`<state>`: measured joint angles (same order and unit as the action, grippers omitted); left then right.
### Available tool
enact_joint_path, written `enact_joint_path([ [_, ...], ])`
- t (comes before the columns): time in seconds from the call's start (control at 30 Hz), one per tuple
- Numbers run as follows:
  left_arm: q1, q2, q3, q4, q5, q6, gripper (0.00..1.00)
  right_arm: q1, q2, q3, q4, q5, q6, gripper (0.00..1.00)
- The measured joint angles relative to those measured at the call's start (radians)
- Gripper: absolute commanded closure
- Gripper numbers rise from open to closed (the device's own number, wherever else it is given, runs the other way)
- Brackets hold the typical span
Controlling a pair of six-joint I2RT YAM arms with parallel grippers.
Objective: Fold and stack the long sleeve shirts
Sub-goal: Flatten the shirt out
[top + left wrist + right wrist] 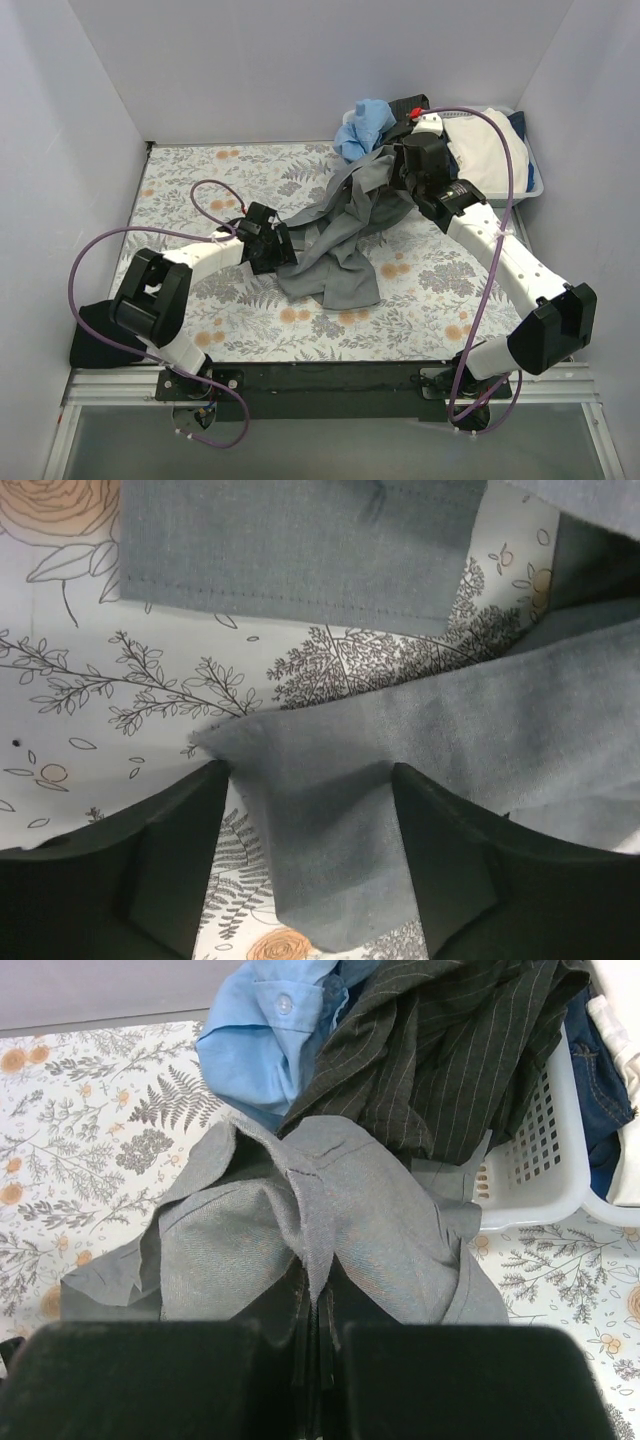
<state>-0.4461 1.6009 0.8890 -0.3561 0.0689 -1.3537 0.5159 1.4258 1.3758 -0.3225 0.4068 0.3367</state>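
A mid-grey long sleeve shirt (340, 240) lies crumpled across the middle of the floral table. My left gripper (285, 250) is at its left edge. In the left wrist view the left gripper (308, 775) stands open, with a flap of the grey shirt (560, 710) hanging between its fingers. My right gripper (400, 175) is at the shirt's far end, next to the basket. In the right wrist view the right gripper (320, 1300) is shut on a raised fold of the grey shirt (230, 1250). A black pinstriped shirt (440, 1050) spills out of the basket just behind.
A white lattice basket (530, 180) stands at the back right with white cloth (490, 150) and dark blue denim (600, 1090) inside. A light blue shirt (362, 125) hangs over its left side. White walls enclose the table on three sides.
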Motion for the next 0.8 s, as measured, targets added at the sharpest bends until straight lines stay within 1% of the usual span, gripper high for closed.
enact_joint_path([
  [0.03,-0.008,0.013,0.013,-0.007,-0.018,-0.001,0.52,-0.001,0.0,-0.001,-0.005,-0.001,0.001,0.99],
  [0.07,-0.015,0.023,0.021,-0.011,-0.037,0.001,0.6,-0.003,-0.001,-0.004,-0.005,-0.002,0.002,0.99],
  [0.1,-0.021,0.031,0.029,-0.019,-0.055,-0.001,0.72,-0.004,-0.004,-0.008,-0.006,-0.003,0.004,0.99],
  [0.13,-0.025,0.036,0.03,-0.023,-0.067,0.0,0.81,-0.005,-0.009,-0.015,-0.01,-0.005,0.005,0.99],
  [0.17,-0.028,0.039,0.031,-0.032,-0.079,-0.003,0.96,-0.006,-0.013,-0.018,-0.014,-0.006,0.006,0.99],
  [0.2,-0.029,0.04,0.031,-0.04,-0.088,-0.006,1.0,-0.008,-0.016,-0.019,-0.019,-0.007,0.006,0.99],
  [0.33,-0.029,0.039,0.042,-0.097,-0.148,-0.005,1.0,-0.013,-0.031,-0.021,-0.021,-0.011,0.006,0.99],
  [0.43,-0.029,0.028,0.097,-0.177,-0.235,0.005,1.0,-0.017,-0.039,-0.019,-0.023,-0.023,0.0,0.99],
  [0.53,-0.026,0.008,0.213,-0.253,-0.342,0.034,1.0,-0.018,-0.039,0.003,-0.038,-0.044,-0.022,0.99],
  [0.63,0.003,-0.034,0.369,-0.298,-0.427,0.082,1.0,-0.018,-0.037,0.061,-0.055,-0.067,-0.058,0.99],
  [0.7,0.056,-0.075,0.485,-0.307,-0.455,0.116,1.0,-0.018,-0.033,0.12,-0.06,-0.081,-0.086,0.99],
  [0.8,0.151,-0.143,0.614,-0.294,-0.491,0.158,1.0,-0.018,-0.029,0.212,-0.063,-0.098,-0.131,0.99],
])
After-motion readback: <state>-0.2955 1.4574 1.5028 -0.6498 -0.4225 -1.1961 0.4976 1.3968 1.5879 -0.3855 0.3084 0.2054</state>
